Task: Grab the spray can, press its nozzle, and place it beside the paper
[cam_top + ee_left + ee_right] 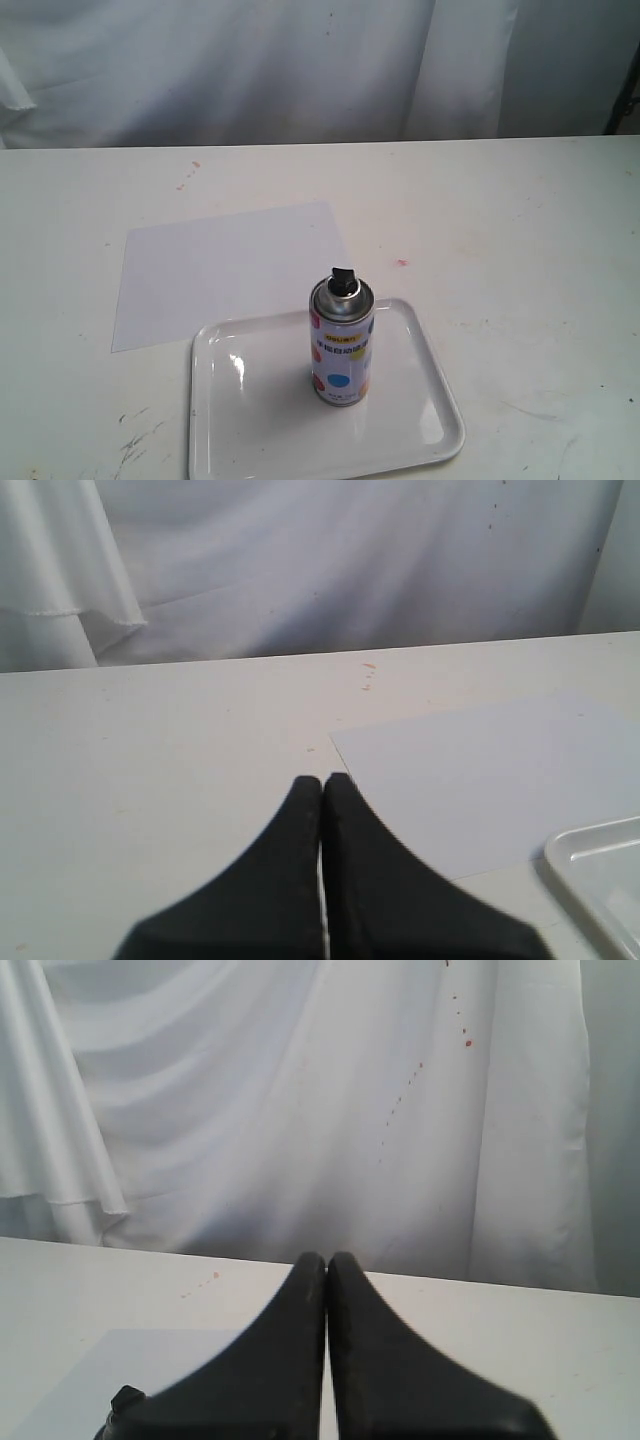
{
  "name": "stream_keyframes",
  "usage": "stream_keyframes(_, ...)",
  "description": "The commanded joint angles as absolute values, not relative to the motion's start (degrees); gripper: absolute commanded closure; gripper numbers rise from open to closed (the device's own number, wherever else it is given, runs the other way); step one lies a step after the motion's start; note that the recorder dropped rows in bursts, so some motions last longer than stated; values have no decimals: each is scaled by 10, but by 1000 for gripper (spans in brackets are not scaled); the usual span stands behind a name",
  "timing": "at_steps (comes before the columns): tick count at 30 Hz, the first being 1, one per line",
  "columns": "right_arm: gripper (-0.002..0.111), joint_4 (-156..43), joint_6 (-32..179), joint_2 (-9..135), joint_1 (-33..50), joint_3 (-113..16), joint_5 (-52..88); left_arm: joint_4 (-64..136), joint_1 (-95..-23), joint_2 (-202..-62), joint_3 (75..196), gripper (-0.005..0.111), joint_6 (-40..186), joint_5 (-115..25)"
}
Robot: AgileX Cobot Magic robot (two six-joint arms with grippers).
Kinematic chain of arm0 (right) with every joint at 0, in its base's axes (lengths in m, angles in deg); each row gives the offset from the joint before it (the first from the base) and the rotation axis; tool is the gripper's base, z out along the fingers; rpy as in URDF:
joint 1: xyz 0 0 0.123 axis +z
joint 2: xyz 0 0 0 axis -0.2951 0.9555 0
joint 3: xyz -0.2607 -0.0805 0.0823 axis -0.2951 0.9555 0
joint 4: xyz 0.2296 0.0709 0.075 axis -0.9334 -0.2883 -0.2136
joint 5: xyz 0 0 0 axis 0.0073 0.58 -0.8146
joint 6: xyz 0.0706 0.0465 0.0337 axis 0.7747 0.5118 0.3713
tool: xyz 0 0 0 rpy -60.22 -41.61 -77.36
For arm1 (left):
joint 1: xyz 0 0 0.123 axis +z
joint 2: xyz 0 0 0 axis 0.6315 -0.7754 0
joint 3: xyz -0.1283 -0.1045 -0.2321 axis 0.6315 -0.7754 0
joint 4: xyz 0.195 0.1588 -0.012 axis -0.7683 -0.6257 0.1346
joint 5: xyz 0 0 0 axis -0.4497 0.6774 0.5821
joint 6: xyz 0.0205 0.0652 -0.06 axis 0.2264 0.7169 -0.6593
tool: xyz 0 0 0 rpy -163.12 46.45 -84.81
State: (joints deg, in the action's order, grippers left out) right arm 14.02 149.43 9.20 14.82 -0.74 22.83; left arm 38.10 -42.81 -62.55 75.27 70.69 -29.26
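Two grippers, seen only from their own wrist cams. Left gripper (322,780): both black fingers pressed tip to tip, no gap, nothing between them. It sits low over the table (520,230) and points roughly level towards the curtain (300,70). Right gripper (327,1256): same pose, fingers fully closed on nothing, aimed at the curtain. A small black part at the edge of that view may be the nozzle, can't tell. Exterior, near to far: one glossy white tray (420,420) at the near table edge. One spray can (341,345) stands upright on it, roughly centred, touched by neither gripper. One black nozzle (344,281) on the can's silver top. Then one sheet of paper (220,270) flat on the table, its near edge running under or against the tray's far rim, can't tell which. A few red specks (402,263) on the tabletop past the tray. White curtain closes off the back.
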Motion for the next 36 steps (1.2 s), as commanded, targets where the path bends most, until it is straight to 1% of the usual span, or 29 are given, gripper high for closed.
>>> stream_keyframes(1, 108, 139, 1492, 69, 104, -5, 230, 382, -431, -623, 750, 107, 709, -294)
stream_keyframes(4, 108, 130, 1487, 27, 21, -5, 239, 382, -431, -623, 750, 107, 709, -294)
stream_keyframes(9, 108, 130, 1486, -14, -30, -5, 298, 382, -431, -623, 750, 107, 709, -294)
stream_keyframes(15, 108, 129, 1486, -34, -61, 2, 320, 382, -431, -623, 750, 107, 710, -294)
stream_keyframes(25, 108, 98, 1478, -34, -61, 61, 302, 382, -431, -623, 750, 107, 710, -294)
stream_keyframes(28, 108, -49, 1347, -34, -61, 61, 303, 382, -431, -623, 750, 107, 709, -294)
stream_keyframes(30, 108, -222, 1163, -34, -61, 61, 306, 382, -431, -623, 750, 107, 709, -294)
stream_keyframes(33, 108, -426, 915, -34, -61, 62, 319, 382, -431, -623, 750, 107, 709, -294)
stream_keyframes(36, 108, -565, 733, -34, -61, 69, 324, 382, -431, -623, 750, 107, 709, -294)
